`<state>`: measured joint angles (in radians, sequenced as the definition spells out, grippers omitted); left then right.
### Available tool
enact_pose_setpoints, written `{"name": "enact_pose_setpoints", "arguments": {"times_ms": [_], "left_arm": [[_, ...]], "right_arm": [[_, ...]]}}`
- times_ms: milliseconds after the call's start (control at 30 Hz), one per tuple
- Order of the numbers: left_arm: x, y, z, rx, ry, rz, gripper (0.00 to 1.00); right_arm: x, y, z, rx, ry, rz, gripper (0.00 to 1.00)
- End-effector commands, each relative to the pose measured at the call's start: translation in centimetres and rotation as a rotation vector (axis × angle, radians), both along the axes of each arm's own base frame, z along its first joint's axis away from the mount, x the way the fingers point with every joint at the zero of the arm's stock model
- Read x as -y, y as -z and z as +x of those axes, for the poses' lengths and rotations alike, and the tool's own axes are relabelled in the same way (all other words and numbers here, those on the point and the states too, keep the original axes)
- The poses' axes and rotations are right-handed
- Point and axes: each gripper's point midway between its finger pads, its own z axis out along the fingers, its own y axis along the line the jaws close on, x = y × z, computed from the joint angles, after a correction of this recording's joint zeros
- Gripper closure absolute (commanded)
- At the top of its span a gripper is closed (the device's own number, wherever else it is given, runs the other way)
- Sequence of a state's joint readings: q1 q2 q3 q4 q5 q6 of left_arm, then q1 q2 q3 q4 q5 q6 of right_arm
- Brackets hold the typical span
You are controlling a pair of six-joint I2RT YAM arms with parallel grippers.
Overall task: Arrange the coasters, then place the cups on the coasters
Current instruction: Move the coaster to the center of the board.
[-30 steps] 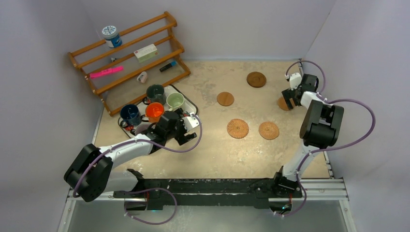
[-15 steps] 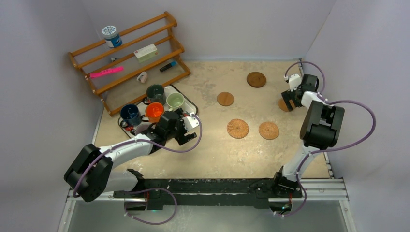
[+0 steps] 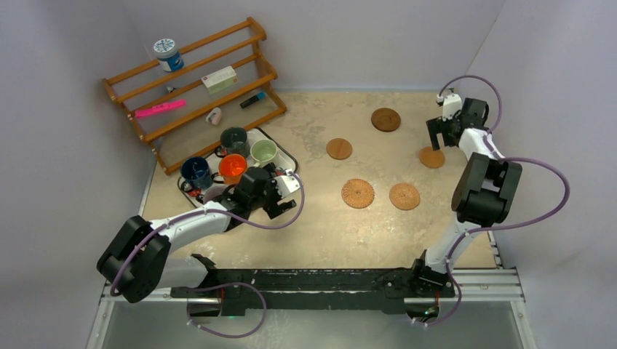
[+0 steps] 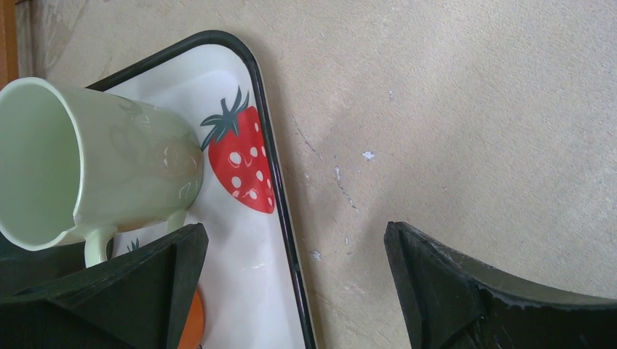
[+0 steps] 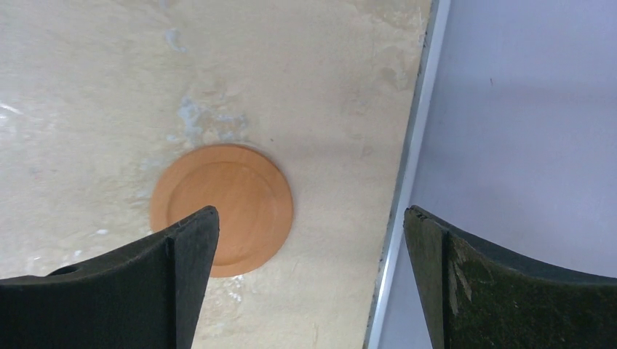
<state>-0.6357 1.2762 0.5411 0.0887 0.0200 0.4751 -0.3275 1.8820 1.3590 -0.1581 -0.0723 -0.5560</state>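
Five coasters lie on the table: a dark brown one (image 3: 385, 119), a light brown one (image 3: 339, 148), two woven ones (image 3: 358, 193) (image 3: 404, 196), and an orange-brown one (image 3: 431, 157) (image 5: 222, 209) near the right wall. My right gripper (image 3: 439, 136) (image 5: 309, 240) hangs open just above and behind that last coaster, holding nothing. Five cups stand on the tray (image 3: 292, 161): dark grey-green (image 3: 233, 139), pale green (image 3: 263, 151) (image 4: 87, 160), orange (image 3: 233, 167), dark blue (image 3: 196, 171) and a pinkish one partly hidden by my left gripper. My left gripper (image 3: 282, 196) (image 4: 295, 240) is open over the tray's right rim (image 4: 280, 211), empty.
A wooden rack (image 3: 196, 87) stands at the back left with a blue-and-white lidded jar (image 3: 168, 54) and small items on it. The table's metal edge strip (image 5: 407, 174) and the right wall run close beside my right gripper.
My right gripper has lifted and drawn back toward the far right corner, uncovering the orange-brown coaster on the table. The left arm has not moved.
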Motion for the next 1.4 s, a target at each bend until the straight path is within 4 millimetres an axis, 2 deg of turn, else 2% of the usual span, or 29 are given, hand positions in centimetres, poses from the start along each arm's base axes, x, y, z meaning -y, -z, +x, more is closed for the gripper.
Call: {"name": "enact_pose_setpoints", "arguments": {"times_ms": [0, 100, 167, 367, 467, 967, 1367], "left_arm": [[0.4, -0.7, 0.4, 0.025, 0.010, -0.031, 0.00], [0.5, -0.4, 0.4, 0.019, 0.010, -0.026, 0.00], [0.5, -0.2, 0.4, 0.014, 0.011, -0.024, 0.00], [0.5, -0.4, 0.4, 0.018, 0.011, -0.027, 0.00], [0.5, -0.5, 0.4, 0.018, 0.011, -0.030, 0.00], [0.5, -0.4, 0.4, 0.015, 0.010, -0.027, 0.00], [0.5, -0.1, 0.4, 0.011, 0.013, -0.022, 0.00]], "right_arm": [[-3.6, -3.0, -0.3, 0.077, -0.082, 0.085, 0.01], [-6.2, -2.8, -1.8, 0.077, -0.173, 0.072, 0.01], [-7.5, -1.8, -3.2, 0.057, -0.226, 0.058, 0.01], [-11.1, 0.2, -6.9, 0.013, -0.412, -0.016, 0.01], [-12.0, 1.3, -8.4, -0.009, -0.461, -0.059, 0.01], [-12.0, 5.5, -13.0, -0.180, -0.546, -0.097, 0.01], [-10.7, 6.7, -17.1, -0.299, -0.584, -0.191, 0.01]]}}
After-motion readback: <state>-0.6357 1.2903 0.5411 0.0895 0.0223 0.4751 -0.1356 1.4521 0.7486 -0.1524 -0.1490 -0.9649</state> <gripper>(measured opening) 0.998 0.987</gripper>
